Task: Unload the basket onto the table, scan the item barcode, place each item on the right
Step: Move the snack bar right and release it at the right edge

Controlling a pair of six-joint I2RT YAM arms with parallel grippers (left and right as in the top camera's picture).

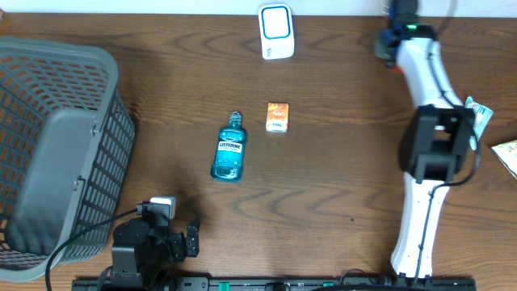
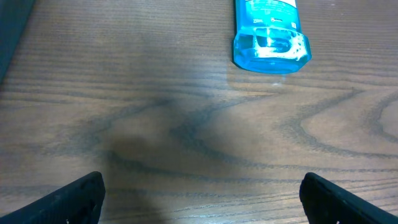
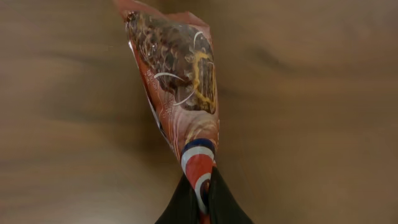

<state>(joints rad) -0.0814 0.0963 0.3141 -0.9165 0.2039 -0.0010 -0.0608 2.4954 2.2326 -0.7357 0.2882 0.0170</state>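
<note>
Pinches a crinkled red-brown foil packet (image 3: 185, 93) in right gripper (image 3: 200, 199); holds left gripper (image 2: 200, 190) spread wide near a blue plastic mouthwash bottle (image 2: 270, 37).

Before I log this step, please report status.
Left tool open, empty, facing mouthwash bottle. Right tool shut on snack packet. Nothing in front of scanner.

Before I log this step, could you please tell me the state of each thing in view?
left gripper, open, empty
right gripper, shut on snack packet
snack packet, held by one end
mouthwash bottle, lying on its side
orange box, lying flat
scanner, untouched
basket, upright
</note>
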